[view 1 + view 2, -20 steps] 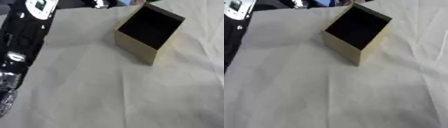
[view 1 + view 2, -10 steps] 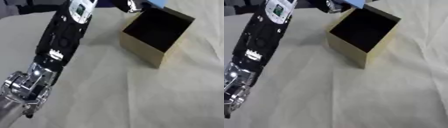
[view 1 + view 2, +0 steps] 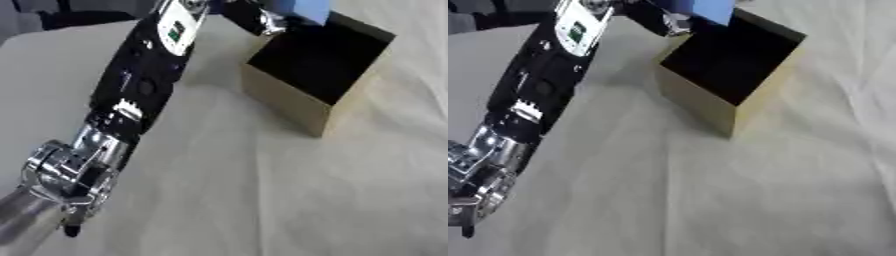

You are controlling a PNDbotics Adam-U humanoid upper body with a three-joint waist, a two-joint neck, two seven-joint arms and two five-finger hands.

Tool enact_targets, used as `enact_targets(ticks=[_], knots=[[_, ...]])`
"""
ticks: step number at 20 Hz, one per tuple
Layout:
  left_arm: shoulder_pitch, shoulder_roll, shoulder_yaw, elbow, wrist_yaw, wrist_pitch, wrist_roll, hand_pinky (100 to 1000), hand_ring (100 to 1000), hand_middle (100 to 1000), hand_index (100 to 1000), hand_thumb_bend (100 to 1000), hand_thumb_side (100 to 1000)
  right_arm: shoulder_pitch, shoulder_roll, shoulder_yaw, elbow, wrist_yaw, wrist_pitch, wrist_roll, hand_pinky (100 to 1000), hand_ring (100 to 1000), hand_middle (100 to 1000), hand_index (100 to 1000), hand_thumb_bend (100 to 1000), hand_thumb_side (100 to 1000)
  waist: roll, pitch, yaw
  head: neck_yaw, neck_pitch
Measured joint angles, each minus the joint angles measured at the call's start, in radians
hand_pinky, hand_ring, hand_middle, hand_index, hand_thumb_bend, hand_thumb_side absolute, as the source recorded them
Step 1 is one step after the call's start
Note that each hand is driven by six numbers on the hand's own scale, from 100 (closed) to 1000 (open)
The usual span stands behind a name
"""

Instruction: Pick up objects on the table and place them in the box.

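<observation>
Fingers [image 3: 668, 21] of left hand [image 3: 654, 17]: pinching blue object [image 3: 703, 8] over open tan cardboard box [image 3: 317, 72], tabletop [image 3: 262, 200] far edge. Release pending; nothing else visible to collect.

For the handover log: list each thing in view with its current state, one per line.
box: open-topped, upright on the cloth, inside dark, contents not visible.
blue object: held at the box's far rim, above the opening, not yet dropped in.
left robot hand: at the box's far rim with the blue object, fingers curled on it.
right robot hand: not in view.
white cloth: spread over the table, lightly wrinkled.
</observation>
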Motion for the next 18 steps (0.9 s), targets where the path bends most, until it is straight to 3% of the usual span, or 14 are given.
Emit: enact_targets(ticks=[2, 3, 4, 6, 13, 15, 16, 18], knots=[[0.0, 0.0, 0.001, 0.006, -0.031, -0.004, 0.023, 958, 944, 825, 981, 504, 686, -0.004, 0.0, 0.0, 0.0, 0.0, 0.002, 0.002, 649, 793, 598, 728, 100, 803, 0.002, 0.002, -0.002, 0.001, 0.0], [0.0, 0.0, 0.001, 0.009, -0.045, -0.006, 0.036, 961, 949, 835, 992, 534, 697, -0.004, 0.0, 0.0, 0.0, -0.001, 0.002, 0.002, 649, 793, 598, 728, 100, 803, 0.003, 0.003, -0.003, 0.001, 0.0], [0.001, 0.0, 0.001, 0.011, -0.059, -0.008, 0.05, 964, 960, 856, 1000, 642, 772, -0.006, 0.0, 0.0, 0.0, -0.001, 0.002, 0.002, 649, 793, 598, 728, 100, 803, 0.003, 0.004, -0.006, 0.002, 0.0], [0.001, 0.0, 0.002, 0.016, -0.089, -0.015, 0.077, 965, 961, 859, 1000, 694, 814, -0.007, 0.001, 0.0, 0.0, -0.001, 0.002, 0.002, 649, 793, 598, 728, 100, 803, 0.005, 0.004, -0.009, 0.003, 0.0], [0.009, -0.001, 0.025, 0.049, -0.192, -0.036, 0.178, 964, 965, 860, 1000, 765, 851, -0.007, 0.002, 0.0, 0.0, -0.001, 0.003, 0.003, 649, 795, 598, 729, 100, 805, 0.008, 0.01, -0.019, 0.006, 0.0], [0.014, -0.001, 0.028, 0.059, -0.222, -0.04, 0.204, 963, 963, 856, 1000, 739, 836, -0.007, 0.003, 0.0, 0.0, -0.001, 0.003, 0.003, 649, 795, 598, 729, 100, 805, 0.009, 0.01, -0.019, 0.006, 0.0], [0.015, -0.001, 0.031, 0.062, -0.237, -0.043, 0.217, 959, 958, 845, 1000, 663, 813, -0.007, 0.004, 0.0, 0.0, -0.001, 0.004, 0.004, 649, 795, 598, 729, 100, 805, 0.009, 0.01, -0.019, 0.006, 0.0], [0.019, -0.002, 0.037, 0.065, -0.263, -0.05, 0.243, 958, 951, 830, 1000, 600, 798, -0.007, 0.005, 0.0, 0.0, -0.001, 0.004, 0.004, 649, 795, 598, 729, 100, 805, 0.011, 0.011, -0.019, 0.004, 0.0]])
